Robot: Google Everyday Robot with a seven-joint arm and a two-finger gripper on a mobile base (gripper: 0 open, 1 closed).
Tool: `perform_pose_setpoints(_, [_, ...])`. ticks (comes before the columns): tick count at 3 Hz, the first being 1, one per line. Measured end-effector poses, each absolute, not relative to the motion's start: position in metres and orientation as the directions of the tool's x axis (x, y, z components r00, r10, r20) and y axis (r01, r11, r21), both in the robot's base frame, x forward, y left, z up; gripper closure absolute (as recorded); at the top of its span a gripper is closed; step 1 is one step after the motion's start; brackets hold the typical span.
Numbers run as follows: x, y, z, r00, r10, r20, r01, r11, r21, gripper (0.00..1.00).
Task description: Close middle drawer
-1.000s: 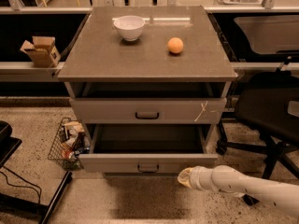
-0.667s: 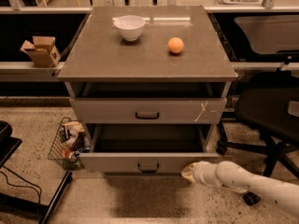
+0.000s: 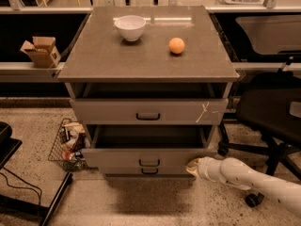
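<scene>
The gripper (image 3: 193, 166) sits low at the right end of the middle drawer (image 3: 117, 157), pressed against its front; how wide it stands I cannot tell. The drawer is pulled well out under the scratched drawer front (image 3: 108, 111). A wire basket (image 3: 67, 146) crowds the left and an office chair (image 3: 270, 111) the right. A white bowl (image 3: 130, 27) and an orange (image 3: 177, 45) sit on the cabinet top (image 3: 141, 60).

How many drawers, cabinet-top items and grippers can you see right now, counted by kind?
Drawers: 3, the scratched top drawer, the middle drawer pulled out, and the bottom drawer.
Bowls: 1, the white bowl.
Fruit: 1, the orange.
Grippers: 1, the gripper at the right end of the middle drawer's front.
Total: 6.
</scene>
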State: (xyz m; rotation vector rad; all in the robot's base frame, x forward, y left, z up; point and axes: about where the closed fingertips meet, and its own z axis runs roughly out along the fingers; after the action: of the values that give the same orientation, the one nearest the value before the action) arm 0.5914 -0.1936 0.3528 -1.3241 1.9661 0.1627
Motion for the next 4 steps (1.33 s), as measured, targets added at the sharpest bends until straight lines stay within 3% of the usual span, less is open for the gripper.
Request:
perform_pose_setpoints(2, [0.614,-0.206,0.366,-0.193,-0.741,-0.643,-0.818,0.483,-0.312,1.0])
perform_pose_setpoints(4, [0.617,-0.208,0.368,-0.194,-0.74,-0.644,-0.814,0.487,-0.316,0.56])
